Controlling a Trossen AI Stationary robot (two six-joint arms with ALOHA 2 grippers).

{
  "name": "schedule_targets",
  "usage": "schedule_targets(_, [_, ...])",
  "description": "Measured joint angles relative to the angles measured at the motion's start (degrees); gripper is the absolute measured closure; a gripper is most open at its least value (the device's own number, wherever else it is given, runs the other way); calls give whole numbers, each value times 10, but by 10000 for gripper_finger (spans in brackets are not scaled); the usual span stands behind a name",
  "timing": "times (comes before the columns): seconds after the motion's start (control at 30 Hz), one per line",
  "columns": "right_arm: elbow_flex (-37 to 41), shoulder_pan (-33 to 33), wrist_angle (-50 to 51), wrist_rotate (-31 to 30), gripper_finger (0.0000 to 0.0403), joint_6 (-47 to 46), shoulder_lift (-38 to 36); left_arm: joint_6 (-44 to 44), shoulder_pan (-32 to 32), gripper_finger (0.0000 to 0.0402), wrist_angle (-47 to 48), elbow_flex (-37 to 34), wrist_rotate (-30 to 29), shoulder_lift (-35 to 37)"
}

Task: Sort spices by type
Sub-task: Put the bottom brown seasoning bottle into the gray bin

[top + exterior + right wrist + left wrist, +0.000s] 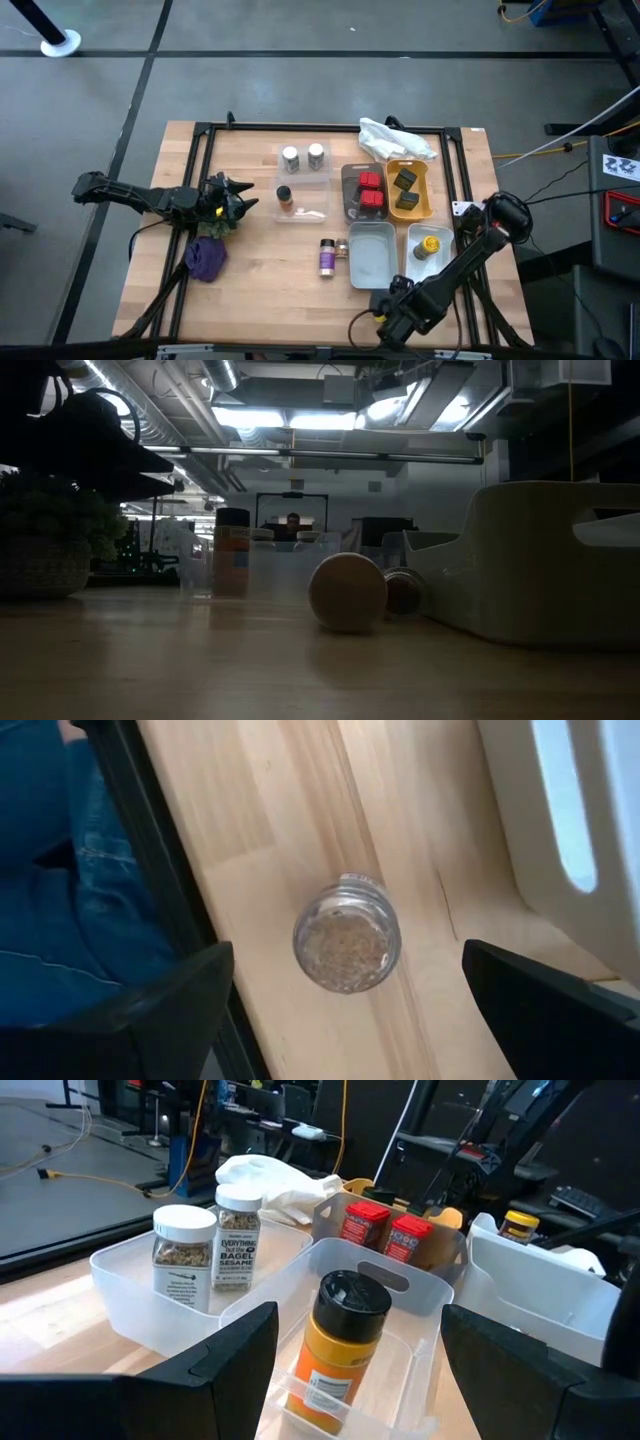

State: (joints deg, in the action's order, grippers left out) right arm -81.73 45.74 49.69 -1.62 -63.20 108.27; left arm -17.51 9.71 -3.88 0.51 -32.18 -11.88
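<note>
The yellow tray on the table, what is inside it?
The yellow tray holds two dark rectangular tins, side by side. In the left wrist view the red tins in front cover most of it, so its floor cannot be seen.

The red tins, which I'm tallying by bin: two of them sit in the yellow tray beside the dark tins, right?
Not quite. The two red tins sit in the grey tray, not the yellow one. The yellow tray next to it holds only the dark tins. The high view shows this.
</note>
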Motion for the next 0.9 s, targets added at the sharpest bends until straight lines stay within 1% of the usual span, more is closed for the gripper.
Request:
schedule_targets(0.53, [0, 0, 11, -13, 13, 1, 8, -1, 0, 137, 0, 0, 0, 0])
schedule_targets(0.73, [0, 0, 10, 3, 13, 1, 30, -1, 0, 137, 0, 0, 0, 0])
schedule_targets(0.9, [0, 0, 10, 2, 13, 1, 45, 0, 0, 137, 0, 0, 0, -1])
